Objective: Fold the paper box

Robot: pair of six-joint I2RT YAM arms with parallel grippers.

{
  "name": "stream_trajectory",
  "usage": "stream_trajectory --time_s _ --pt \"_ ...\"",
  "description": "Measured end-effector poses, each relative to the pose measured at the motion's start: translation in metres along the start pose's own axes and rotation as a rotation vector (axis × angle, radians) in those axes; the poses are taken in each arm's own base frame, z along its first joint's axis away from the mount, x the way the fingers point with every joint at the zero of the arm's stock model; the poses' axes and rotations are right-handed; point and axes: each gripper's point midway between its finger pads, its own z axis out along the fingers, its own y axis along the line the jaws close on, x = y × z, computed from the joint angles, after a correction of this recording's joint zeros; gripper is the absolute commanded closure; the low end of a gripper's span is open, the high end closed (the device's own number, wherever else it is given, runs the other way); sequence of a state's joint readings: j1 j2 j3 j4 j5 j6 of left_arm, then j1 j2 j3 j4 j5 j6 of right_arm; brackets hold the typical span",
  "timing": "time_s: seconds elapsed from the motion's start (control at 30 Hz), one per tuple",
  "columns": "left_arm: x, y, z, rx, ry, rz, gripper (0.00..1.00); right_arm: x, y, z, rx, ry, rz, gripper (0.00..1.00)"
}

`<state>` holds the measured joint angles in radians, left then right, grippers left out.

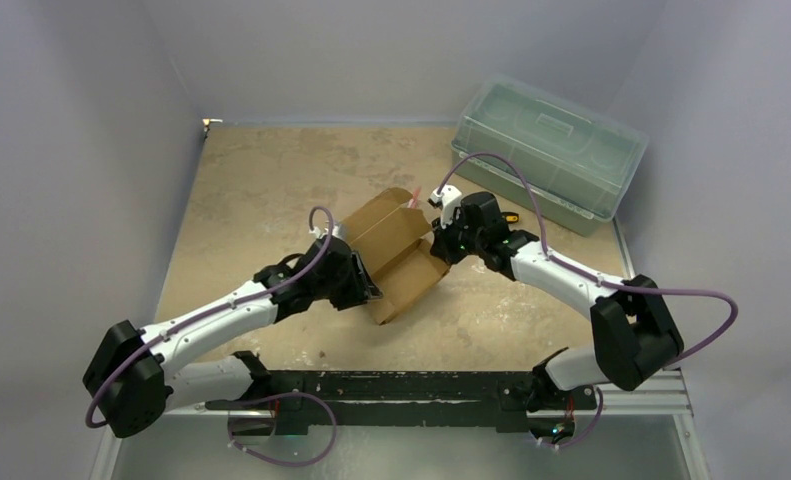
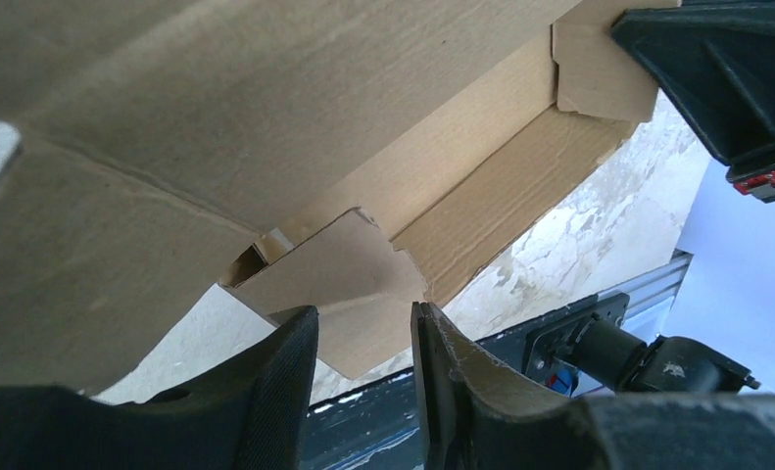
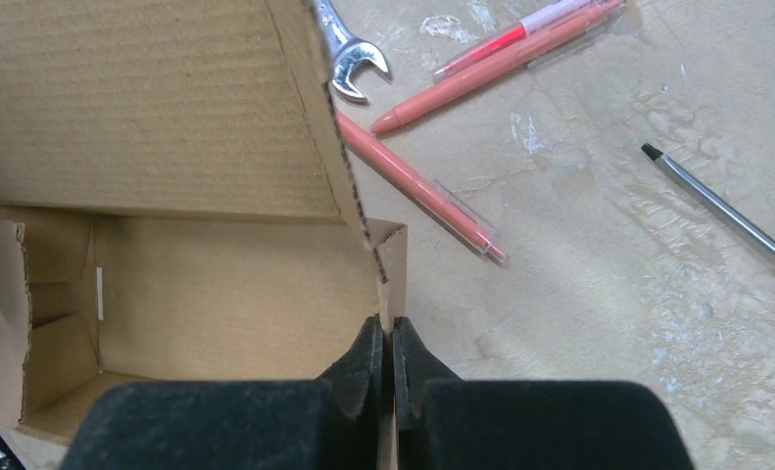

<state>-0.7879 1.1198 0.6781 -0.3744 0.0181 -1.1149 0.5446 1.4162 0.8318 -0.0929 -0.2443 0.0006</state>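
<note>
1. The paper box [image 1: 396, 255] sits at the centre of the table [image 1: 271, 180], between the two grippers. It is partly formed: the walls are up and the lid panel [image 3: 158, 98] stands open above the tray.
2. Step in hand, as judged: setting the end walls and tucking the corner flaps. The lid is not yet closed.
3. Right gripper [image 3: 393, 343]: clenched on the thin upper edge of the box's right wall, at the corner next to the lid panel. It appears to serve as the anchor.
4. Left gripper [image 2: 363, 343]: jaws apart, with a small corner flap [image 2: 334, 284] in the gap. Neither finger visibly pinches it; treat it as released.
5. The next move likely calls for the left gripper to take or push this flap inward along its crease while the right grip prevents the box from sliding.
6. Arm pose: both arms reach forward and angle inward with elbows out. The left meets the box's near-left side, the right its far-right side.
7. Nearby: pink pens [image 3: 422, 186] and a wrench [image 3: 352, 54] lie just beyond the box. A green bin [image 1: 546, 150] stands well apart at the far right.
</note>
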Motion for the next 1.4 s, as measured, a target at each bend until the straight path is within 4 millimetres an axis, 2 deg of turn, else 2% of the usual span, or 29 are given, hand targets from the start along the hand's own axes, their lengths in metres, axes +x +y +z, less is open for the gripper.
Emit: stream_trajectory --time_s 0.17,0.3,0.4,0.5,0.6,0.77,0.9,1.1,1.2,1.4 --pt "0.003 0.005 -0.002 -0.029 0.017 0.009 0.57 -0.003 -0.001 -0.002 0.012 -0.011 -0.005 1.00" --pt "0.001 -0.005 -0.011 0.024 0.008 0.035 0.46 -0.006 -0.001 -0.003 0.016 -0.019 -0.008 1.00" --pt "-0.007 -0.029 -0.030 0.150 -0.034 0.067 0.37 -0.006 -0.001 -0.003 0.016 -0.020 -0.008 1.00" --pt "-0.016 -0.048 -0.056 0.266 -0.095 0.103 0.35 -0.006 -0.001 -0.003 0.016 -0.020 -0.008 1.00" --pt "-0.020 -0.055 -0.079 0.357 -0.152 0.131 0.34 -0.006 -0.001 -0.003 0.016 -0.020 -0.008 1.00" --pt "-0.011 -0.039 -0.099 0.424 -0.199 0.143 0.32 -0.006 -0.001 -0.003 0.020 -0.019 -0.007 1.00" --pt "-0.004 -0.015 -0.114 0.444 -0.248 0.131 0.32 -0.006 -0.001 -0.003 0.017 -0.020 0.001 1.00" --pt "-0.009 0.005 -0.143 0.519 -0.378 0.067 0.36 -0.005 -0.012 -0.005 0.015 -0.023 0.057 1.00" --pt "-0.006 0.014 -0.134 0.526 -0.385 0.021 0.47 -0.005 -0.023 -0.008 0.028 -0.025 0.092 1.00" --pt "0.011 0.041 -0.084 0.344 -0.260 0.002 0.64 -0.005 -0.036 -0.011 0.051 -0.032 0.122 1.00"
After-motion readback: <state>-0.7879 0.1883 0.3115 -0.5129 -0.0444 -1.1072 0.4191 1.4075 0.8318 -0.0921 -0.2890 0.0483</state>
